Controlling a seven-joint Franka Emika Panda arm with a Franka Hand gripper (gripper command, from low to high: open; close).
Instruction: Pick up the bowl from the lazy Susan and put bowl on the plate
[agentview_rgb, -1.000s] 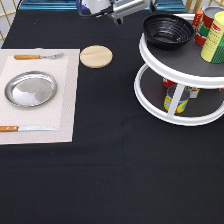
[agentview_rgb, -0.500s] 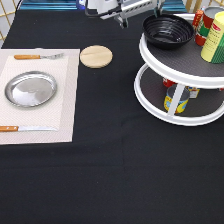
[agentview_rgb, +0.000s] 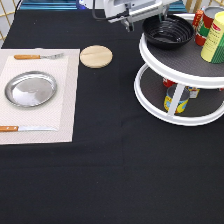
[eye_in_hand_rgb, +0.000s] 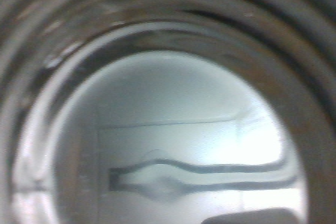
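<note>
Up at the exterior view's top, the arm reached in nearly level from the left, its white hand stretched toward the lazy Susan (agentview_rgb: 150, 107). And the gripper (agentview_rgb: 134, 22) hung right at the left rim of the bowl (agentview_rgb: 168, 31), dark fingers pointing down; they were apart, not pinched on that rim. The bowl sat on the upper tier, glossy black, rings showing inside, with a green can (agentview_rgb: 215, 40) and a red one (agentview_rgb: 204, 22) beside it to the right. Down on the lower tier stood a yellow can (agentview_rgb: 176, 99). Well off to the left lay the plate (agentview_rgb: 31, 89) on a pale placemat (agentview_rgb: 67, 100), bare, between a fork (agentview_rgb: 37, 56) and a knife (agentview_rgb: 25, 128). Between mat and turntable rested a wooden disc (agentview_rgb: 96, 56). The wrist view showed glossy curved rings around a large, bright oval.
</note>
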